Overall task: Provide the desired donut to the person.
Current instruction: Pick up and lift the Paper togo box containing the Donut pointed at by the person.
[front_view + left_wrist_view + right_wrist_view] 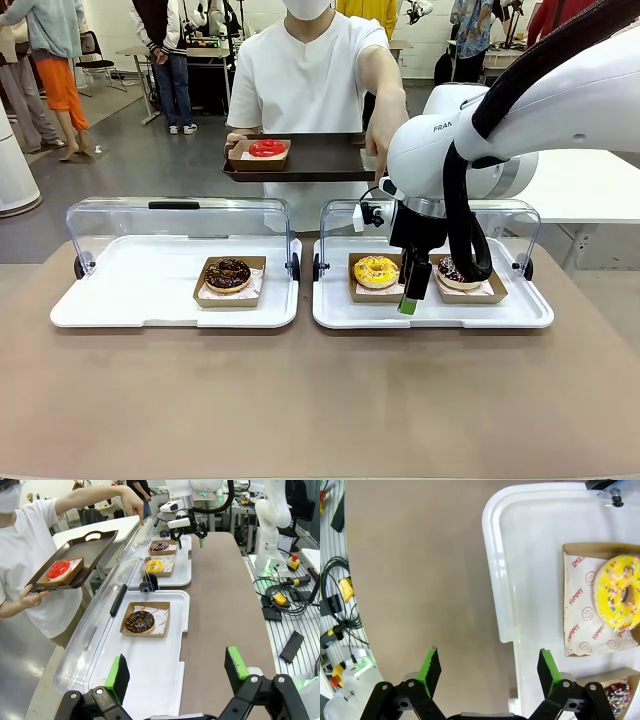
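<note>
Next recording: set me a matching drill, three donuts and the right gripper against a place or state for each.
1 red donut; 2 yellow donut; 3 lone chocolate donut; 4 right gripper.
A on the left white tray; B jaws open; C on the dark tray held by the person; D on the right white tray.
Pairs: 1-C; 2-D; 3-A; 4-B.
</note>
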Motion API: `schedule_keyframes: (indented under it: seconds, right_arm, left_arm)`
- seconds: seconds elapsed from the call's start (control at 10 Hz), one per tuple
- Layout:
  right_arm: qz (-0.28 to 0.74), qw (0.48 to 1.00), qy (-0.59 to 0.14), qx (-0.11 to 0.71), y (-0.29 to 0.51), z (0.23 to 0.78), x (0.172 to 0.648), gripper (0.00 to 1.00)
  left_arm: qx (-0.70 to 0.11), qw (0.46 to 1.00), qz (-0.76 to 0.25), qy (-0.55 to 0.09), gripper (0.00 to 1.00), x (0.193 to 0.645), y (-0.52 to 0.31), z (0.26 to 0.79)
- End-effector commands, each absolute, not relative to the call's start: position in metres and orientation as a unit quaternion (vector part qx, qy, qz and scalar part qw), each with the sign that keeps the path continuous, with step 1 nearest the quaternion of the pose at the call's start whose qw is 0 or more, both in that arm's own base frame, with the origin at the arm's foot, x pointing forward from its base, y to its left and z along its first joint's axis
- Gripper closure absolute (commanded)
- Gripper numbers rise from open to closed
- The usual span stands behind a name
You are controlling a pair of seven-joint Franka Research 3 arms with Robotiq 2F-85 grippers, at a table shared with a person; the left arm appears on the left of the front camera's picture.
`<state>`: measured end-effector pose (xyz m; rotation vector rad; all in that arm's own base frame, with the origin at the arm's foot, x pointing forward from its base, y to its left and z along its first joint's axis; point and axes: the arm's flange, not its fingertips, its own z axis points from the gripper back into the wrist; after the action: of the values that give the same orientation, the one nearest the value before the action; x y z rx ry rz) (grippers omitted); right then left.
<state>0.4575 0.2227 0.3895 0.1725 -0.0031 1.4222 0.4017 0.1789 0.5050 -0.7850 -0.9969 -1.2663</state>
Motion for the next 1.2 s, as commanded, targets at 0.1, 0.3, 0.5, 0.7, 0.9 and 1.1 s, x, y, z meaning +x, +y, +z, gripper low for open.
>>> schedule_keyframes:
  seconds: [0.1, 0.3, 0.5, 0.7, 0.9, 1.1]
  right_arm:
    - [0.665, 0.745, -0.006, 0.051, 0.220, 0.375, 0.466, 0.00]
    - [0.658, 0.752, -0.010, 0.039, 0.220, 0.367, 0.474, 0.00]
    - [0.659, 0.751, -0.020, 0.032, 0.221, 0.357, 0.482, 0.00]
    - [0.663, 0.747, -0.030, 0.028, 0.221, 0.352, 0.488, 0.00]
    - [0.682, 0.730, -0.030, 0.026, 0.219, 0.347, 0.491, 0.00]
    - [0.684, 0.728, -0.034, 0.025, 0.213, 0.345, 0.496, 0.00]
  left_arm:
    - [-0.341, 0.623, -0.551, -0.439, 0.00, 0.401, 0.179, 0.506]
    - [-0.341, 0.623, -0.551, -0.439, 0.00, 0.401, 0.179, 0.506]
    - [-0.341, 0.623, -0.551, -0.439, 0.00, 0.401, 0.179, 0.506]
    - [-0.341, 0.623, -0.551, -0.439, 0.00, 0.401, 0.179, 0.506]
    - [-0.341, 0.623, -0.551, -0.439, 0.00, 0.401, 0.179, 0.506]
    - [-0.341, 0.623, -0.551, -0.439, 0.00, 0.401, 0.179, 0.506]
